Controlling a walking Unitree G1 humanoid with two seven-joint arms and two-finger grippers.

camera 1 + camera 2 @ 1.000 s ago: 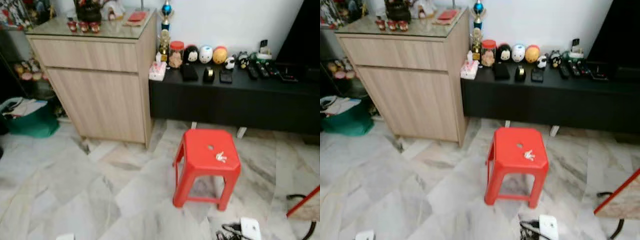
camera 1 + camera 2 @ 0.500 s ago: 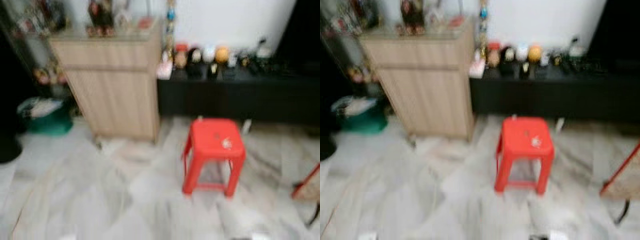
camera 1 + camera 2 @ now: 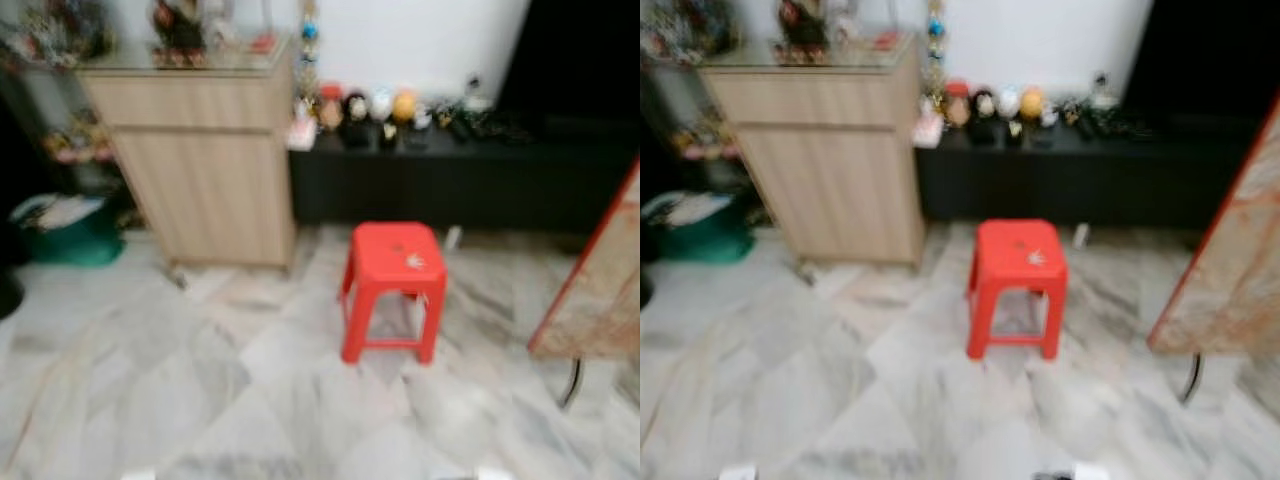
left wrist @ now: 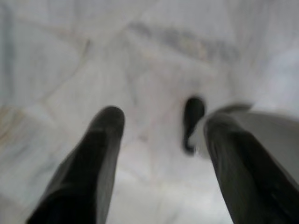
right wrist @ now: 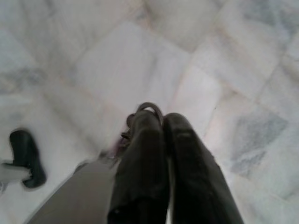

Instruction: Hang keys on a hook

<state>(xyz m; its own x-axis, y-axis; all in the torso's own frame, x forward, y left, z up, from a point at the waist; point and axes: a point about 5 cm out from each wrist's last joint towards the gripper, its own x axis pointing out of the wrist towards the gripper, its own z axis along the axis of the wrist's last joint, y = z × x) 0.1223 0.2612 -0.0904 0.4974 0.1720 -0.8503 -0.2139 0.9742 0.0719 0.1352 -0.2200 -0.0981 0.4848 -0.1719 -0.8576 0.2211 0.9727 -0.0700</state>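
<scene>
My right gripper (image 5: pixel 163 119) hangs over the marble floor with its two black fingers pressed together. A metal key ring (image 5: pixel 148 108) sticks out past the fingertips, with a bit of purple beside it, so the gripper is shut on the keys. My left gripper (image 4: pixel 164 119) also hangs above the floor, its fingers (image 4: pixel 100 140) wide apart with nothing between them. The head views are blurred.
A red plastic stool (image 3: pixel 393 265) stands mid-floor with a small pale object (image 3: pixel 413 261) on its seat. Behind are a wooden cabinet (image 3: pixel 200 150) and a low black bench (image 3: pixel 450 180) with figurines. A green basket (image 3: pixel 65 235) sits left; a red-edged slanted board (image 3: pixel 600 270) stands right.
The whole picture has shifted: the camera has pulled back and turned, so the stool looks smaller and the red-edged board takes up more of the right side.
</scene>
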